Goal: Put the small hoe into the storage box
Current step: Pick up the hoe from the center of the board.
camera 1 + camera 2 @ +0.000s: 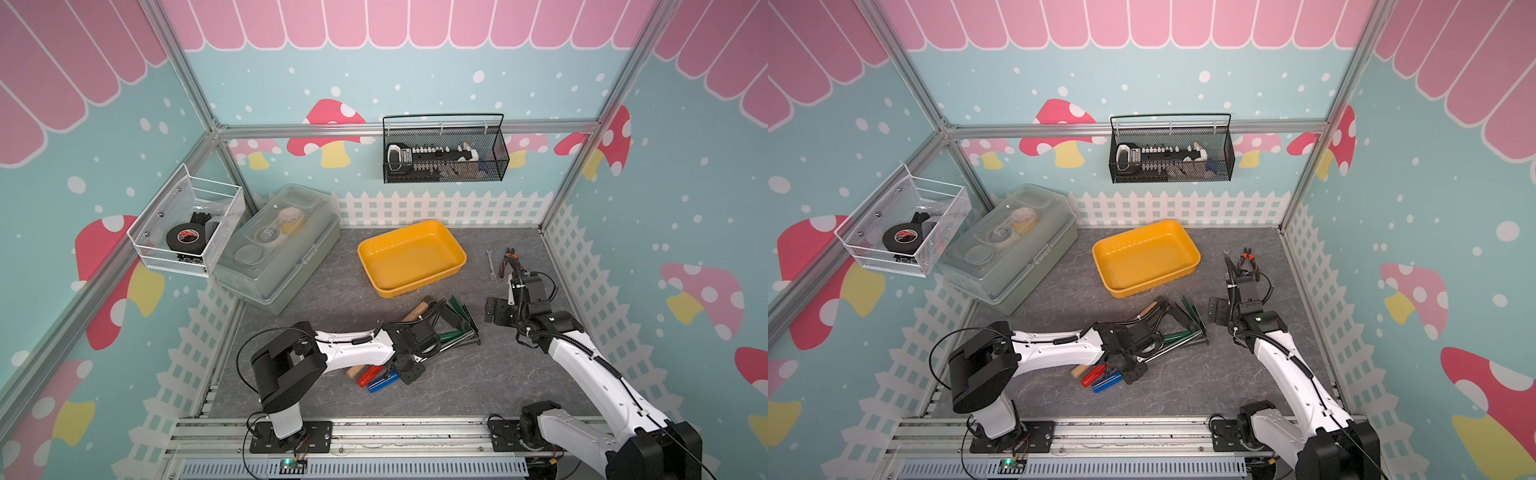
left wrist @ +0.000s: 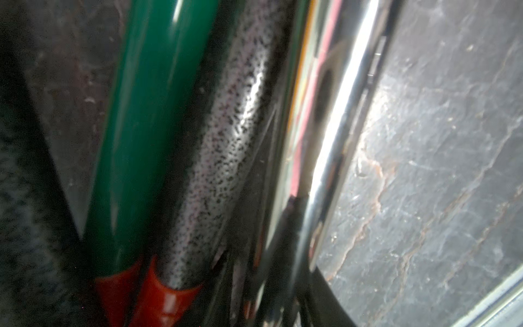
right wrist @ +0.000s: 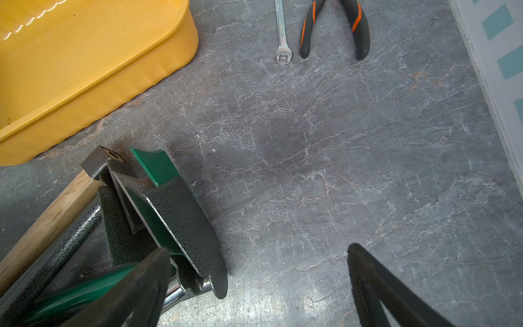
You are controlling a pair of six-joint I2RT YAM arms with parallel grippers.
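Left gripper (image 1: 415, 353), lower centre: grip unclear amid bundled handles (image 2: 220, 141) | right gripper (image 3: 257, 247): spread, empty | risk: neighbouring tools dragged along.

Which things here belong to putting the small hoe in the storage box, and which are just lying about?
Job: storage box, the yellow tray; green and speckled garden tools, one presumably the small hoe, exact piece unclear.

Lying about: hammer; wrench; pliers; blue-handled tool; grey lidded box; white wire basket; black wire basket.
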